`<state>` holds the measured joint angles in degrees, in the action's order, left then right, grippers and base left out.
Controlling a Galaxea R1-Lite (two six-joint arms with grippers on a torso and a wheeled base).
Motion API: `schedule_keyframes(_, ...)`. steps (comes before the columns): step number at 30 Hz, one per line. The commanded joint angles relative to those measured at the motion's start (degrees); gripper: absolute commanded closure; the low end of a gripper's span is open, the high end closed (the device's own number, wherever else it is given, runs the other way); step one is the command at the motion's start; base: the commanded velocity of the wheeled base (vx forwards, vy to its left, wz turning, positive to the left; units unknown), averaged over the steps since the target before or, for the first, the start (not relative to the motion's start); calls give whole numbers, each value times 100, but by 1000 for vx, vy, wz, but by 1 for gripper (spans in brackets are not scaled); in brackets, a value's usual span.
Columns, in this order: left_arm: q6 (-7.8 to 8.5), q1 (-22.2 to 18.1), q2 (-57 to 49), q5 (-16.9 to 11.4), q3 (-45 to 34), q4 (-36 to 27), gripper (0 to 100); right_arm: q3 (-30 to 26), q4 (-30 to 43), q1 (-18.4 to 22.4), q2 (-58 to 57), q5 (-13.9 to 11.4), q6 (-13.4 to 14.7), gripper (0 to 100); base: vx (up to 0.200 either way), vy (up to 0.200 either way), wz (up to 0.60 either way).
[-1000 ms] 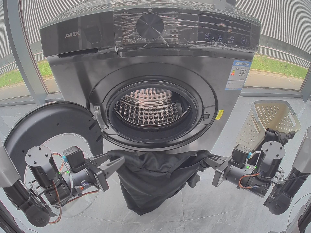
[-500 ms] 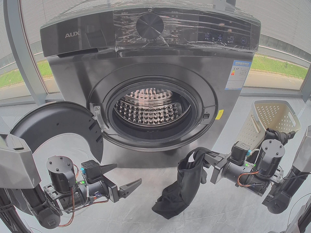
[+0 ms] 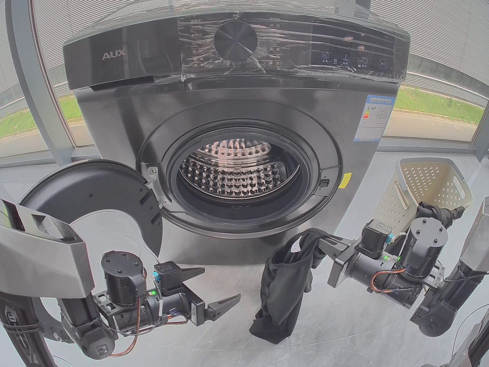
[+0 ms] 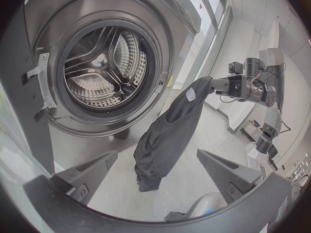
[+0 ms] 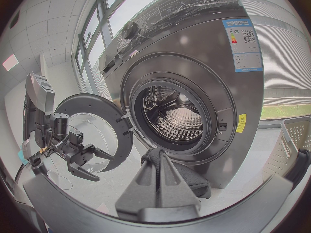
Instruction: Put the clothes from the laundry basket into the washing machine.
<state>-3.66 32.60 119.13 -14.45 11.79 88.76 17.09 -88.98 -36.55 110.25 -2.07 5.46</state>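
Note:
A black garment (image 3: 286,281) (image 4: 168,130) hangs from my right gripper (image 3: 320,241), which is shut on its top edge (image 5: 155,157) just below the washing machine's open drum (image 3: 237,174). The cloth's lower end hangs free above the floor. My left gripper (image 3: 213,287) (image 4: 155,165) is open and holds nothing, low at the left in front of the open door (image 3: 84,200). The cream laundry basket (image 3: 428,187) leans at the right, with another dark garment (image 3: 438,212) hanging over its rim.
The washing machine (image 3: 234,108) fills the middle, and its round door swings out to the left. Pale floor tiles (image 3: 346,332) lie in front. Windows run behind the machine.
My left gripper let go of the garment, opened and dropped down and back. The cloth, once spread between both grippers, now hangs bunched from the right gripper alone.

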Motion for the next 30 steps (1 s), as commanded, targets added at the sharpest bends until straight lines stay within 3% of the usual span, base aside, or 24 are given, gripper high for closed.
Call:
schedule_keyframes(1,5,19,480,-23,412,1,0,5,-41,-28,5,-4,-1,100,0,0,0)
schedule_keyframes(16,32,150,1245,-120,1054,1,0,119,-41,-432,-21,-4,25,100,0,0,0)
schedule_keyframes(30,32,229,1596,12,1669,10,0,57,-32,-810,-215,23,60,100,0,0,0)
